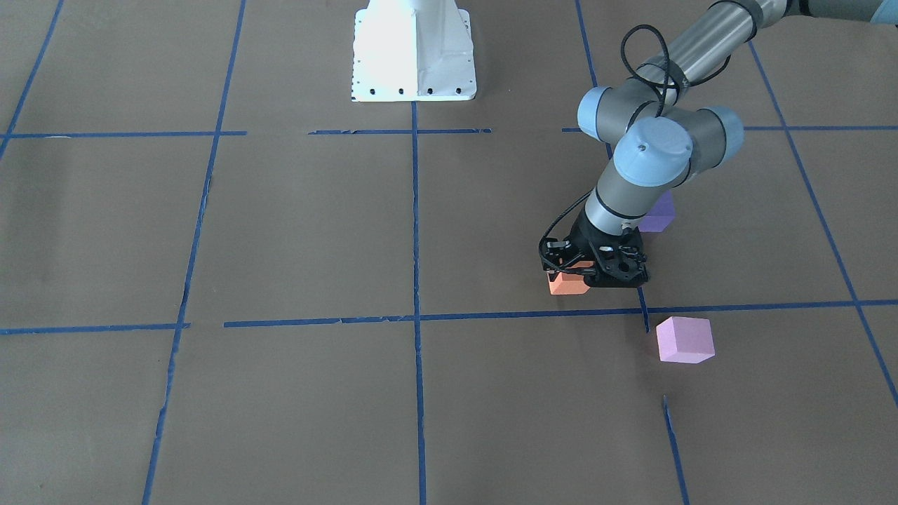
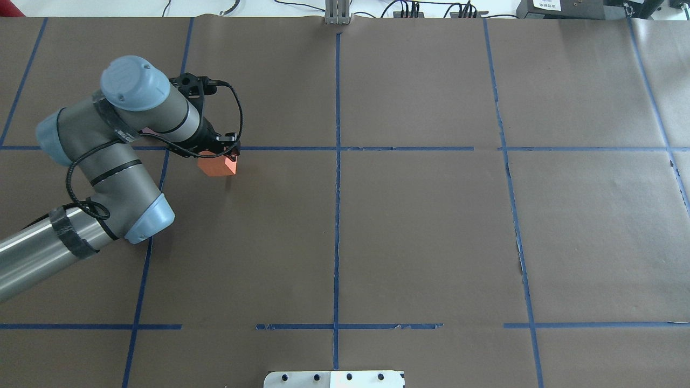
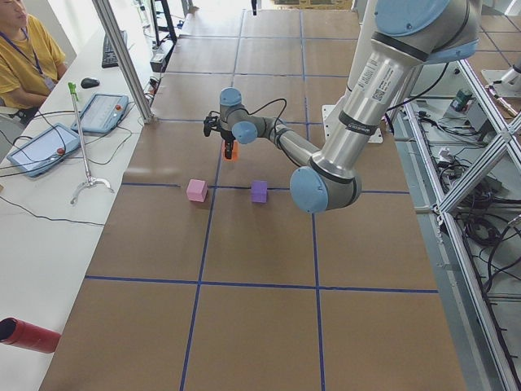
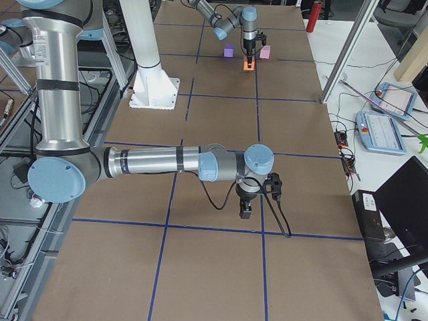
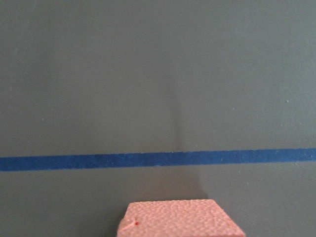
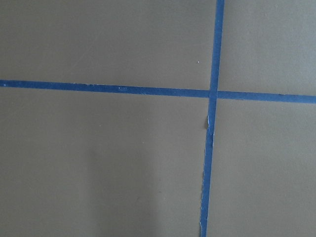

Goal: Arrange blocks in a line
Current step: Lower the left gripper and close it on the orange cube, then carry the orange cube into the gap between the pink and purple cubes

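My left gripper (image 1: 584, 269) is closing around the orange block (image 1: 567, 283) but does not hold it yet; it also shows from overhead (image 2: 218, 154) with the block (image 2: 218, 165) under it. The left wrist view shows only the block's top (image 5: 180, 219) by a blue tape line. The violet block (image 1: 659, 214) sits behind the wrist, partly hidden. The pink block (image 1: 685, 339) sits in front, past a tape line. My right gripper (image 4: 246, 208) hangs low over the table in the exterior right view; I cannot tell whether it is open or shut.
The table is brown paper with a blue tape grid (image 1: 417, 317). The white robot base (image 1: 414, 52) stands at the table's robot side. An operator (image 3: 24, 57) sits beside tablets off the table's edge. The right wrist view shows a tape crossing (image 6: 212, 94).
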Action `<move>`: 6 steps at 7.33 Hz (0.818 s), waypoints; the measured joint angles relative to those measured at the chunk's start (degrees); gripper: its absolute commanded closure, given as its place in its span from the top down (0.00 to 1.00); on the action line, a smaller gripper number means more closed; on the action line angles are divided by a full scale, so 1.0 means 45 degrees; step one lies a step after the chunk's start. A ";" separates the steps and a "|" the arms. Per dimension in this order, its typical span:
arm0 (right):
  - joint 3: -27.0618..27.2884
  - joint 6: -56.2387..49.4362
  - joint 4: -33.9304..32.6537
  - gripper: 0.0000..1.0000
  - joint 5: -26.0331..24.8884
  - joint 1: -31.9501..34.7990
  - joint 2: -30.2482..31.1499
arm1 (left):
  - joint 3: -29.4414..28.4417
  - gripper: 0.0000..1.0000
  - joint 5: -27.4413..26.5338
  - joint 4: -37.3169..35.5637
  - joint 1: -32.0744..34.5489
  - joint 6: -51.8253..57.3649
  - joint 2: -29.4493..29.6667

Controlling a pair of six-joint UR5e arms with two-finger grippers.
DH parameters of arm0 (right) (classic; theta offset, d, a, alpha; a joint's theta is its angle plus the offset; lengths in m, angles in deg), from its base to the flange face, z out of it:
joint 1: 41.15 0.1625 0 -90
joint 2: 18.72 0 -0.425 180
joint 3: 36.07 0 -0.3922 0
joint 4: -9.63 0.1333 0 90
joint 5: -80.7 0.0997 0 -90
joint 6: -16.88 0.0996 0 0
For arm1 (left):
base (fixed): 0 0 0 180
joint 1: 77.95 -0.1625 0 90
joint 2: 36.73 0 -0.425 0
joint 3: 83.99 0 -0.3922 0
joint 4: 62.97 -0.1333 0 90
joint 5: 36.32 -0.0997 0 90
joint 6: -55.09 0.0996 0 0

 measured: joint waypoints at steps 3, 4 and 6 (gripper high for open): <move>-0.0014 0.0000 0.0001 1.00 0.0000 0.0000 0.0000 | 0.0399 0.11 0.0422 0.0114 0.1051 0.1803 -0.1889; -0.0013 0.0000 0.0000 1.00 0.0000 0.0000 0.0000 | 0.0269 0.24 0.0426 0.0160 0.1228 0.2265 -0.2140; -0.0014 0.0000 0.0000 1.00 0.0000 0.0000 0.0000 | -0.0087 0.99 0.0427 0.0197 0.1306 0.2689 -0.2285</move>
